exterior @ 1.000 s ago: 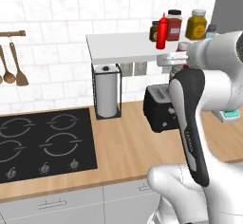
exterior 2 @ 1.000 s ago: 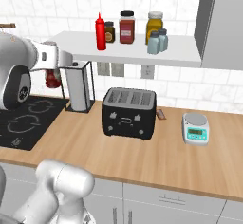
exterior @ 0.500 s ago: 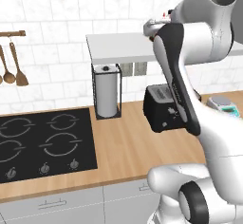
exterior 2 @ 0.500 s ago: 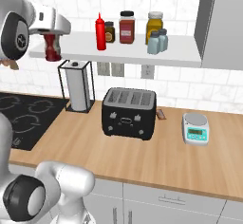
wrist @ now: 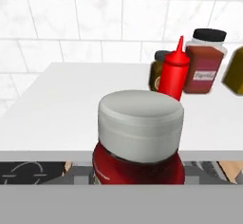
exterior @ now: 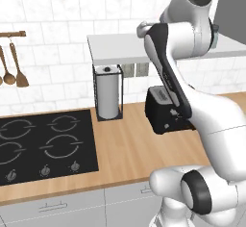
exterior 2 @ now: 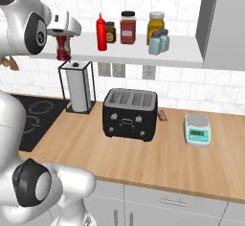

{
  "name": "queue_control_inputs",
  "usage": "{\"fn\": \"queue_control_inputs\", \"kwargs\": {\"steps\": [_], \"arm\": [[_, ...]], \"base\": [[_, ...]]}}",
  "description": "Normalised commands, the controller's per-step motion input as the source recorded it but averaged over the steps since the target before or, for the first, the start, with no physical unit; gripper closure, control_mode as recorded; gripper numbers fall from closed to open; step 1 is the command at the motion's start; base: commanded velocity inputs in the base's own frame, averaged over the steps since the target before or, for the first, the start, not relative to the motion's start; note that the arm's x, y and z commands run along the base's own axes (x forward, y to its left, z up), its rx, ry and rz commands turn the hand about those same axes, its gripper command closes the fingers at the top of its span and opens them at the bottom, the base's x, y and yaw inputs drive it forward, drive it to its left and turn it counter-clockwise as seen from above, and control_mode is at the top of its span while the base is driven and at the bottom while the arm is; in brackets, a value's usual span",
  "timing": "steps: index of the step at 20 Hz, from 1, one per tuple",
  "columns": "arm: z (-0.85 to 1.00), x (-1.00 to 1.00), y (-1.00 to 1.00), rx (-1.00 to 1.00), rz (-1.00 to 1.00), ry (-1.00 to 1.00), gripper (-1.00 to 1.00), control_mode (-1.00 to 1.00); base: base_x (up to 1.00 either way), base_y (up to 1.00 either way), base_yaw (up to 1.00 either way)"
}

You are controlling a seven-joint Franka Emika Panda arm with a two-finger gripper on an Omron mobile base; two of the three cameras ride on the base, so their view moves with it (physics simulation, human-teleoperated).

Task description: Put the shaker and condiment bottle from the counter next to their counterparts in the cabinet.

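The claw (exterior 2: 62, 34) is clamped on the condiment bottle (exterior 2: 62, 48), a squat red bottle with a white cap, which hangs upright below it in the right base view, just in front of the left part of the shelf (exterior 2: 191, 57) and above the paper towel holder (exterior 2: 79, 87). Carrying it upright and at shelf height looks deliberate: from there it can slide forward onto the board without tipping. In the hand view the bottle's white cap sits close under the camera, with the shelf's front edge behind it and the red squeeze bottle (wrist: 173, 71) standing further along, beside a dark jar (wrist: 156, 69) and a red-filled jar (wrist: 204, 61). That squeeze bottle is its counterpart, so the bare white stretch at the left end of the shelf, short of it, seems the likely landing spot. Two blue-grey shakers (exterior 2: 159, 41) stand together toward the right end of the shelf by the yellow jar (exterior 2: 156, 26), which suggests the shaker half is done. The toaster (exterior 2: 130, 113) and scale (exterior 2: 197, 129) stay on the bench (exterior 2: 143, 158) below.
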Motion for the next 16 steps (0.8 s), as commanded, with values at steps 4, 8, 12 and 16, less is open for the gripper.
{"fn": "queue_control_inputs", "kwargs": {"steps": [4, 8, 12, 16], "arm": [[0.17, 0.18, -0.08, 0.05, -0.10, 0.00, 1.00, -1.00], [0.12, 0.35, -0.12, 0.04, -0.16, -0.05, 1.00, -1.00], [0.17, 0.20, 0.00, 0.04, -0.11, -0.10, 1.00, -1.00], [-0.21, 0.27, -0.07, 0.00, 0.00, -0.01, 1.00, -1.00]], "base": [[0.00, 0.00, 0.00], [0.00, 0.00, 0.00], [0.00, 0.00, 0.00], [0.00, 0.00, 0.00]]}}
